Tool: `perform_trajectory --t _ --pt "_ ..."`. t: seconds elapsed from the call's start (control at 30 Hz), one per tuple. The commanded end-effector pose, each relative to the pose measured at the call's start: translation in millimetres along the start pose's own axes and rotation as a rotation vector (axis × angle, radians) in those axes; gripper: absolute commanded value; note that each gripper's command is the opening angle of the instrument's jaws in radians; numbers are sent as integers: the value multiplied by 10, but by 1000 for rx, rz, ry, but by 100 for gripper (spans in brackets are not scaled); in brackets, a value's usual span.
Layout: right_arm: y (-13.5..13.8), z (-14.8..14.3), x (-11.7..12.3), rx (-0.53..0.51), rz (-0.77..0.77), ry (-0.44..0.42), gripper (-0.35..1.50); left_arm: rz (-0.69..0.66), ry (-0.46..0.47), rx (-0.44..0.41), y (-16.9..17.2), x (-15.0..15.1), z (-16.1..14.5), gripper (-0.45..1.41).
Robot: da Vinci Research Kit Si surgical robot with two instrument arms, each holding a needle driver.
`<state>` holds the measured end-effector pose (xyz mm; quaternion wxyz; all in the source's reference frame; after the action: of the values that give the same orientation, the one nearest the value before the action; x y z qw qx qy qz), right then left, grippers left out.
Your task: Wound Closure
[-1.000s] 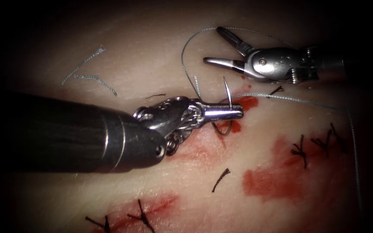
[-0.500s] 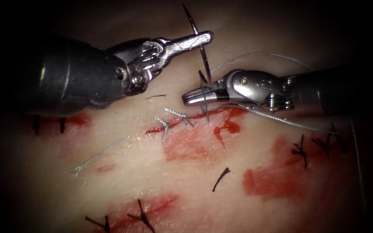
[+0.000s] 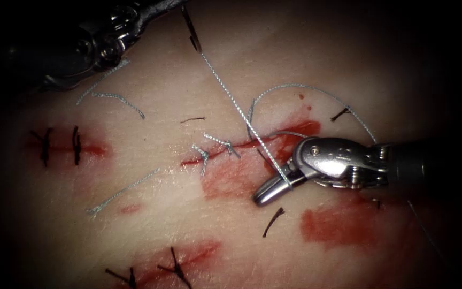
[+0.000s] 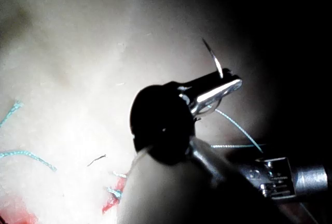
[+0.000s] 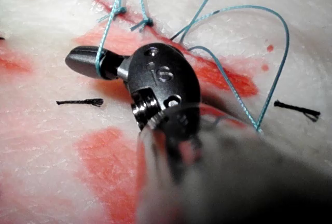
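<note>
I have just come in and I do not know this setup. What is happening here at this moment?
Two robot tools are closing a cut in the tissue. The left tool's end effector holds the curved needle near its middle, up off the tissue. The thread runs taut from the needle down to the right tool's end effector and loops around it over the red fluid below the cut.

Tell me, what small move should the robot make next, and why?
Probably the left pincer should ease away from the red-stained cut. It grips the curved steel needle, clear of the pale pork tissue; the light blue thread runs straight to the shut right pincer, yet a slack loop lies beside the cut.
</note>
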<state>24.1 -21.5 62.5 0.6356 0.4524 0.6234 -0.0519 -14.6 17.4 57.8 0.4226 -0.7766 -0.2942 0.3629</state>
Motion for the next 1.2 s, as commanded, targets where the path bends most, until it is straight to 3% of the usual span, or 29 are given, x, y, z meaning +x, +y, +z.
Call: perform_trajectory --t 0.03,0.23,0.4,0.57,0.7,0.73,0.8,0.97,1.2 --pt "-3 6 -3 5 8 -4 -35 9 2 7 -6 1 -2 -45" --pt "-52 -8 -7 5 105 -55 -35 65 -13 51 -7 25 -20 -45" --pt "-39 -10 6 -109 123 -52 -35 80 -27 90 -11 14 -22 -45" --pt "13 -18 35 -578 121 123 -35 -46 -164 102 -13 -36 -22 -45" --pt "26 -30 46 -856 143 158 -35 -75 -201 87 -13 -57 -19 -45" --pt "32 -34 46 -995 170 189 -35 -81 -217 85 -12 -63 -17 -45" --pt "38 -37 39 -1044 210 215 -35 -88 -223 82 -11 -65 -16 -45" --pt "49 -35 20 -1102 281 145 -35 -102 -229 84 -11 -65 -16 -45" --pt "68 -22 -3 -1116 338 108 -35 -113 -234 88 -11 -66 -16 -45"
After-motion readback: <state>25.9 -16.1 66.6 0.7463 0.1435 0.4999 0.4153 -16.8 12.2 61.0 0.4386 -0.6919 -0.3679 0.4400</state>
